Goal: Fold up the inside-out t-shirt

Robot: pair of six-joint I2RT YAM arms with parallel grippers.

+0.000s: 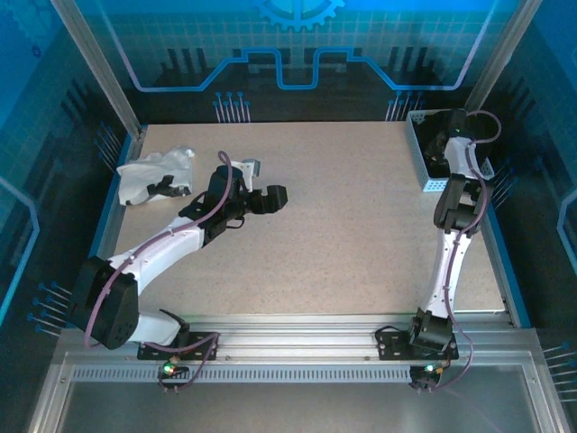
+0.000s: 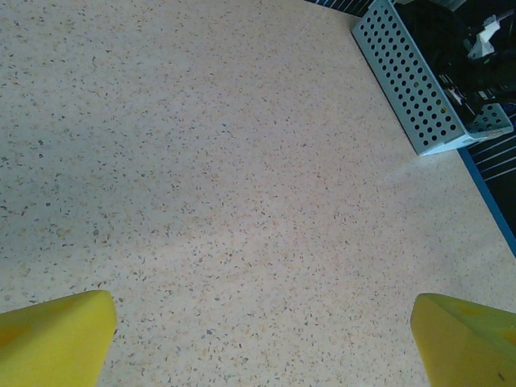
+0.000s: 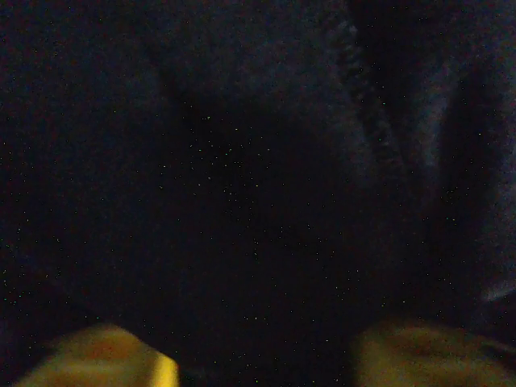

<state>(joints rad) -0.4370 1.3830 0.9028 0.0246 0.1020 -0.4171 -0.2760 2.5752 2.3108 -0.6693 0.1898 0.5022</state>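
The inside-out t-shirt [image 3: 242,161] is a black heap lying inside the perforated grey basket [image 1: 420,158] at the table's far right. In the left wrist view its dark cloth [image 2: 439,32] shows above the basket wall [image 2: 403,81]. My right gripper [image 1: 448,149] reaches down into the basket. Seen from the right wrist, the right gripper [image 3: 266,355] has its yellow fingertips [image 3: 105,359] pressed into the black cloth, drawn partly together with fabric bunched between them. My left gripper [image 1: 270,198] hovers over bare table at centre left, and its own camera shows the gripper [image 2: 262,322] wide open with nothing in it.
A crumpled white plastic bag lies at the far left of the table, just behind the left arm. The speckled tabletop [image 2: 242,177] stretches between the two arms. Blue rails edge the table on both sides.
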